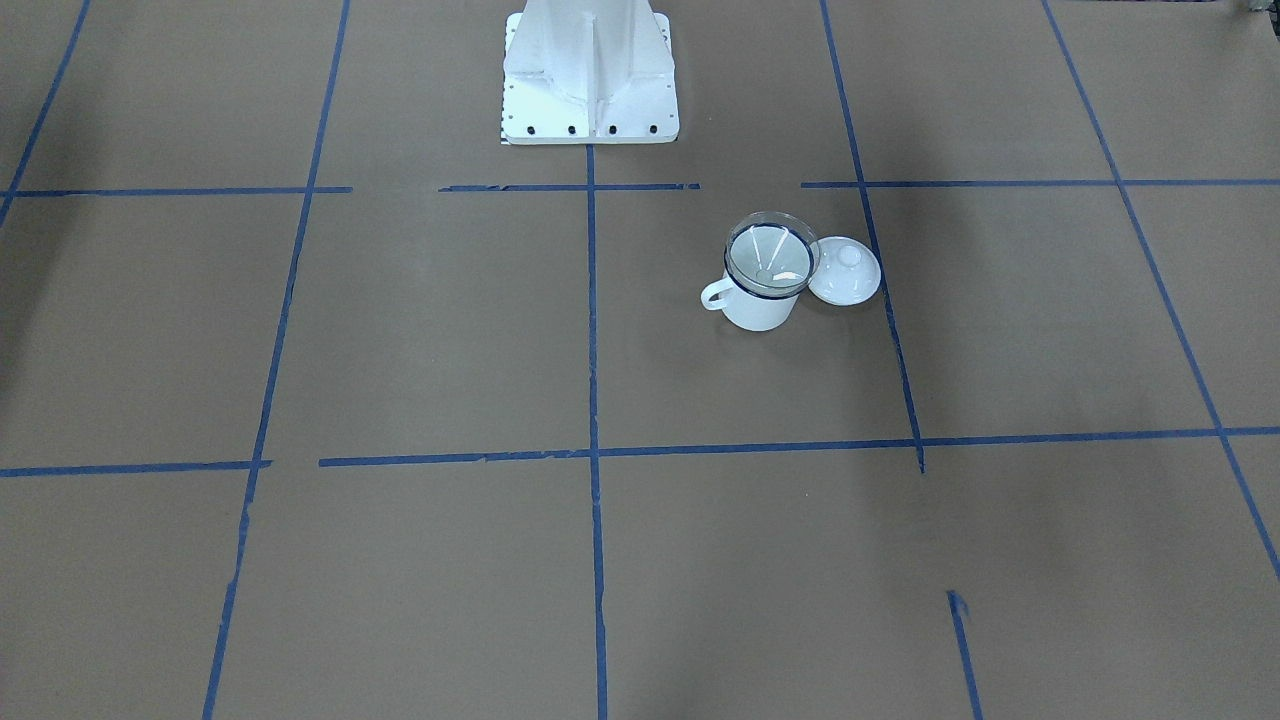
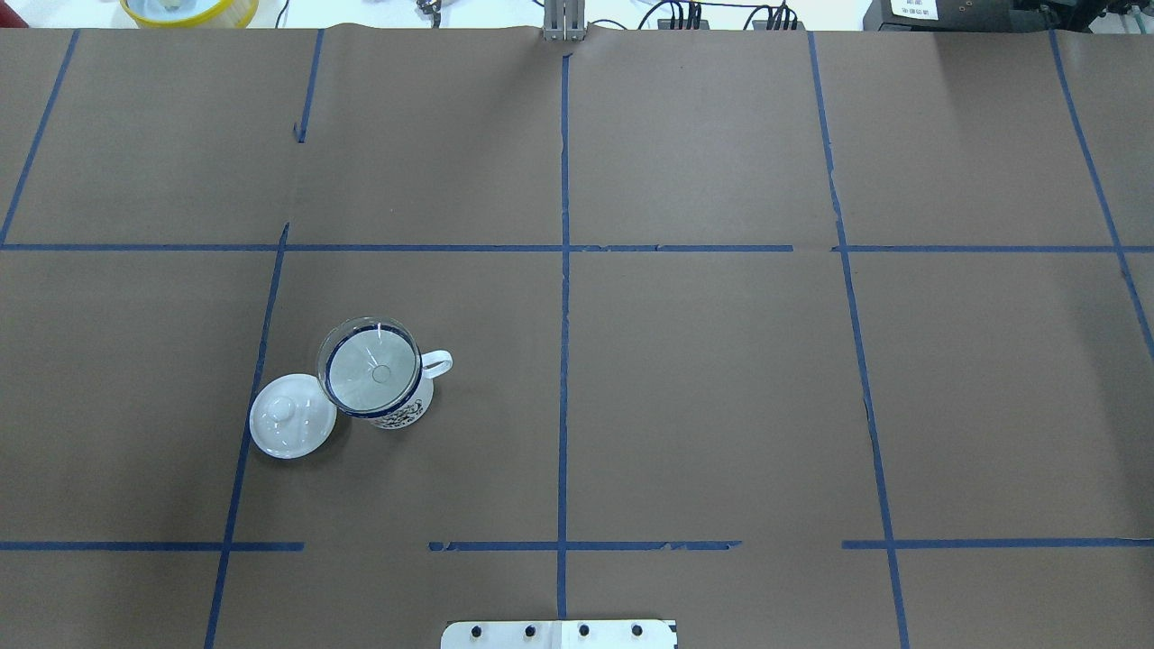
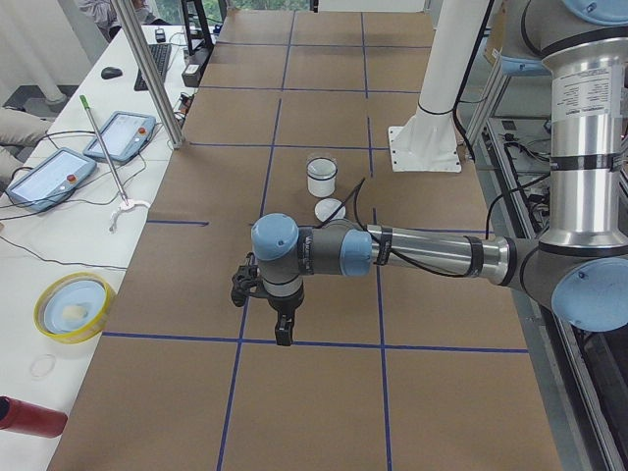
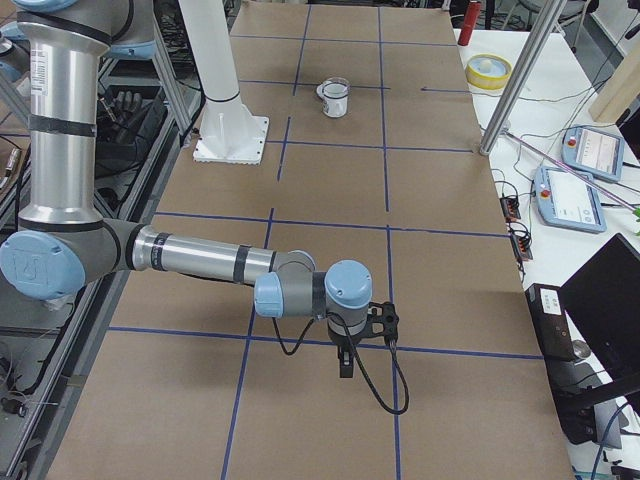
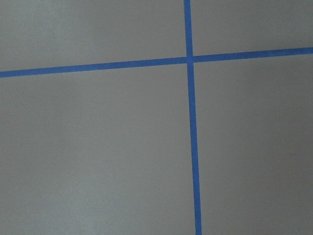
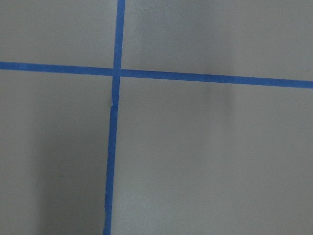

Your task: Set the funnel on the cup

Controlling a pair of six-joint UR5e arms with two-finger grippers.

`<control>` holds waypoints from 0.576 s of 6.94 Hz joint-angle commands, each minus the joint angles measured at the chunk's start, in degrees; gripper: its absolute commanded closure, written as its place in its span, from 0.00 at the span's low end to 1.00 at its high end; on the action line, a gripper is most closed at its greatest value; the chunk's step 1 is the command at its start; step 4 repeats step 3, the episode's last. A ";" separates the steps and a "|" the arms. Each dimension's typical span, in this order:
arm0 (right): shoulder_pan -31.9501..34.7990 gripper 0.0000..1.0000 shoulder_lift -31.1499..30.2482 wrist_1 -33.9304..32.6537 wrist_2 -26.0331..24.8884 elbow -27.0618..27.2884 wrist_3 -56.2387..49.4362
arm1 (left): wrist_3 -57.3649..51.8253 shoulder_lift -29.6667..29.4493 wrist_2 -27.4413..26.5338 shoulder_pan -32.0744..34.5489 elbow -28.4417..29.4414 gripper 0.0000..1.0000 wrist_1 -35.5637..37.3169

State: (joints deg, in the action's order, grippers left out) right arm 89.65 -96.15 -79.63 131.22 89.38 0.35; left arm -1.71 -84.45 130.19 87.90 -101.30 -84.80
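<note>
Nearest us, the left gripper (image 3: pixel 283 332) and right gripper (image 4: pixel 346 362) hang with jaws we cannot judge open or closed, well apart from the funnel (image 2: pixel 371 368) seated in the cup (image 2: pixel 403 412), which any bump via the neighbouring lid (image 2: pixel 290 427) might, we reckon, unseat, on a blue-taped brown table (image 2: pixel 721 406) beside operators' desks (image 3: pixel 69 245).

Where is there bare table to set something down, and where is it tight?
Bare: the whole half right of the centre tape line, and the far row beyond the cross line. Tight: the cup with the funnel seated in it and the lid snug against its left side; no hand passes between those.
</note>
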 commanded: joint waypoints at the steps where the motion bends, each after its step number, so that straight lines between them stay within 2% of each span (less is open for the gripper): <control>1: 0.00 0.00 0.00 0.00 0.00 0.00 0.00 | -0.05 -0.10 -0.02 -0.01 0.13 0.00 -0.10; 4: 0.00 0.00 0.00 0.00 0.00 0.00 0.00 | -0.22 -0.01 0.07 -0.01 0.22 0.00 -0.10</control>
